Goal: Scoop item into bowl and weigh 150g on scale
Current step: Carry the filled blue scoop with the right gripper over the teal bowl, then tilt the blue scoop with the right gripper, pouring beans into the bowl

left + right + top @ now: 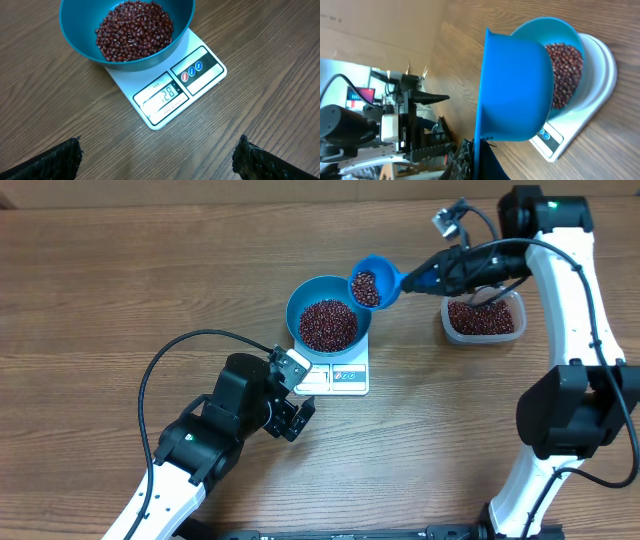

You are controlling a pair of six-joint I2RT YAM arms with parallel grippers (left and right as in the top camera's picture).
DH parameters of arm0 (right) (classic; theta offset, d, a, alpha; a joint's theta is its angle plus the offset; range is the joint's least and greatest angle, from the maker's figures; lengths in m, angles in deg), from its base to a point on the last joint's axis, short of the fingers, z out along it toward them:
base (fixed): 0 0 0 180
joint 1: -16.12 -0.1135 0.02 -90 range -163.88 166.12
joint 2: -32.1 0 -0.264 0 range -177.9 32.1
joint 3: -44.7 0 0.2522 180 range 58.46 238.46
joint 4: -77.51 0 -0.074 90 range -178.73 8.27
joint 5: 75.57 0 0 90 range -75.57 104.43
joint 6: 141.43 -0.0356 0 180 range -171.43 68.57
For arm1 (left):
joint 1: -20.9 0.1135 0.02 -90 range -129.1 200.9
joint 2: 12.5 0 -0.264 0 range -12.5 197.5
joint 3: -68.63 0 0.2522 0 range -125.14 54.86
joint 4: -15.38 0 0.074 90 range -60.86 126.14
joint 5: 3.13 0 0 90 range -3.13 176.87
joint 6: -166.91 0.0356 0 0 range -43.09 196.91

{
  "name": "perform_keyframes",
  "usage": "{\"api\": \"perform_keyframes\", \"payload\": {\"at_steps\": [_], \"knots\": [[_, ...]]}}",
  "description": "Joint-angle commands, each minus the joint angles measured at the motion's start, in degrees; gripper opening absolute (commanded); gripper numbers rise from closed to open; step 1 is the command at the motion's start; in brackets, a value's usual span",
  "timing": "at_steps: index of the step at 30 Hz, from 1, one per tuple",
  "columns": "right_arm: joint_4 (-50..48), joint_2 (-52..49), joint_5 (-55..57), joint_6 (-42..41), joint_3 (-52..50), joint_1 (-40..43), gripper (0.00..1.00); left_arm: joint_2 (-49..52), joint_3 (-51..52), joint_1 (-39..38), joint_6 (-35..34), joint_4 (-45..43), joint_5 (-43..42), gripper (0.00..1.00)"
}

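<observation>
Above the right rim of the bowl (292, 310), your right pincer (428, 277) is clamped on the handle of the blue scoop (389, 279), which is loaded with beans (365, 287). More beans fill the bowl, which stands on the scale (347, 376). Your left pincer (303, 393) hangs spread wide and empty, just beside the scale. These beans look hard, glossy and free-rolling, so expect them to rush and bounce. Tip slowly, holding far back on the handle.

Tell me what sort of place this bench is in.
Most likely a robotics lab or workshop: a left arm and right arm stand at a wooden table, a bowl of beans sits on a scale, and the right wrist view shows what looks like a monitor and cabled equipment behind.
</observation>
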Motion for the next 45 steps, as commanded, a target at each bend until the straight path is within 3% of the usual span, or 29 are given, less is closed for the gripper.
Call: {"api": "perform_keyframes", "payload": {"at_steps": [1,8,14,33,45], "knots": [[-1.88,2.62,-1.92,-1.70,2.12,-2.38,0.04,0.37,0.37,-0.39,-0.55,-0.04,0.20,0.99],[-12.26,2.62,5.90,-18.45,2.12,-6.21,0.04,0.37,0.37,-0.39,-0.55,-0.04,0.20,1.00],[-17.57,2.62,15.50,-24.85,2.12,-8.31,0.04,0.37,0.37,-0.39,-0.55,-0.04,0.20,1.00],[-17.27,2.62,41.99,-26.32,2.12,-20.83,0.04,0.37,0.37,-0.39,-0.55,-0.04,0.20,1.00],[-16.41,2.62,49.77,-26.25,2.12,-25.66,0.04,0.37,0.37,-0.39,-0.55,-0.04,0.20,1.00]]}}
